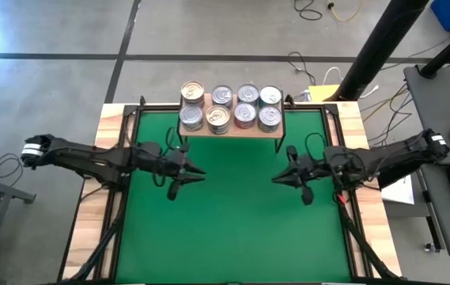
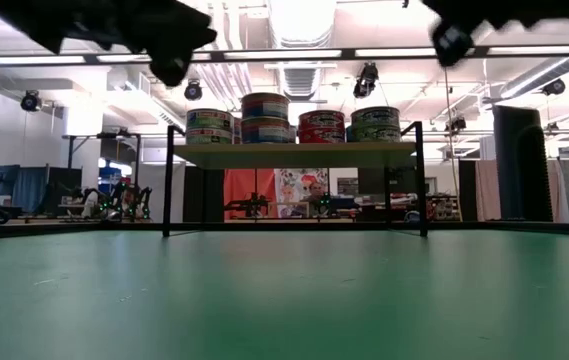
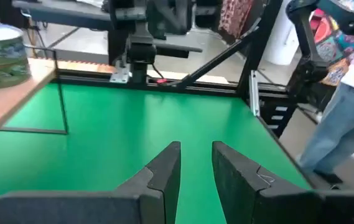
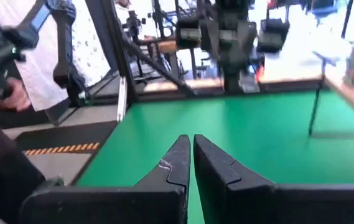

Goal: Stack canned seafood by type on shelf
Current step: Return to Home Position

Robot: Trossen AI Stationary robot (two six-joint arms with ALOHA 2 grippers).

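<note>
Cans (image 1: 231,107) sit stacked in two rows on the shelf (image 1: 232,131) at the worktop's (image 1: 232,222) far edge. Left pincer (image 1: 197,174) hovers empty, slightly parted; right pincer (image 1: 276,180) hovers clenched, empty.

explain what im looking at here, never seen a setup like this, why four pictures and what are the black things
This is one moment seen by four cameras. The black things are two robot arms at a green-topped table, each ending in a two-finger gripper. One picture looks straight down: the left gripper and the right gripper hover over the bare green, facing each other. One looks level across the table, so the arms hang in from above. The other two sit on the wrists, looking past each arm's own fingers: the left fingers stand slightly apart, the right fingers are shut. Neither holds anything. At the table's far edge stands a small light-wood shelf on thin black legs, carrying short round metal tins in stacks.
</note>
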